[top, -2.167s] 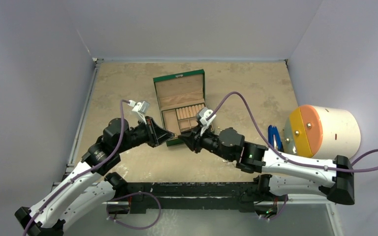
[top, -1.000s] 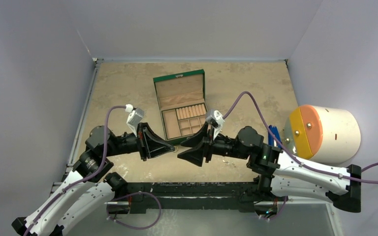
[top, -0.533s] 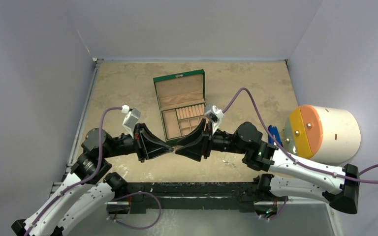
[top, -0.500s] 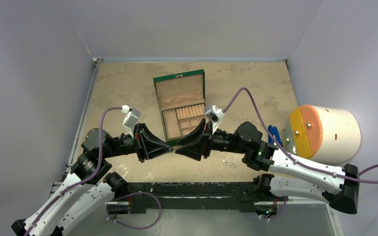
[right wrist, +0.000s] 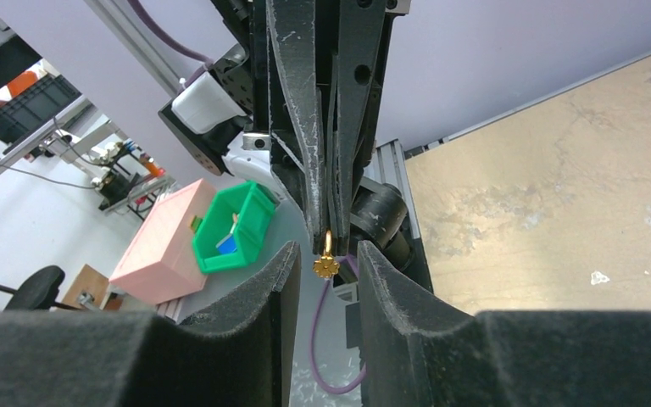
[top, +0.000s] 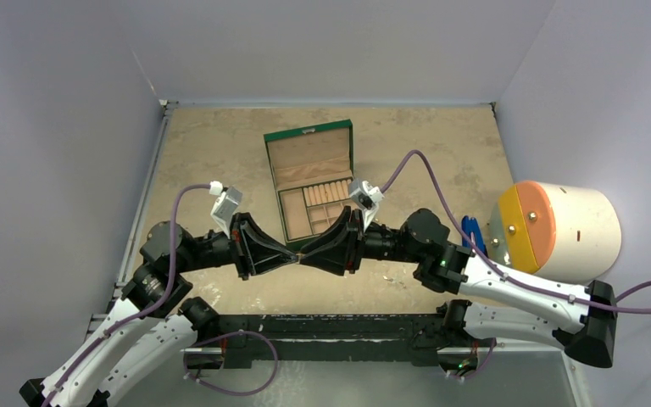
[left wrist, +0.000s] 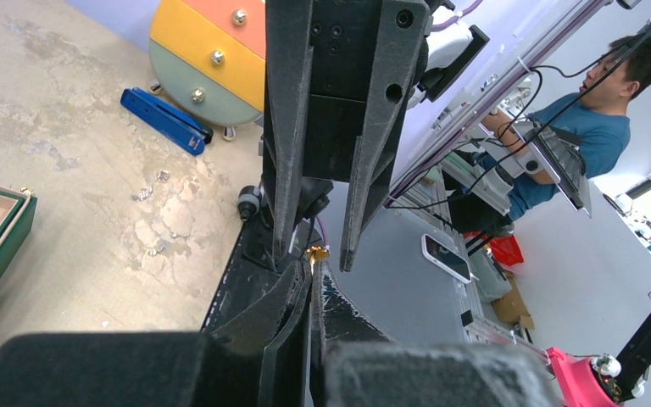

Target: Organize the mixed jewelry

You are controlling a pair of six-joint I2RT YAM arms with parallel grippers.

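L hand clamped on gold stud, R hand fingers apart either side

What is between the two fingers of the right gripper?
A tiny gold stud, pinched at the tip of the shut left gripper, hangs inside the open right gripper, touching neither finger. The right wrist view shows it.

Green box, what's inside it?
Inside the box: tan lining, a row of ring rolls and little compartments. The right end effector covers its near corner, and anything tiny inside is too small to make out.
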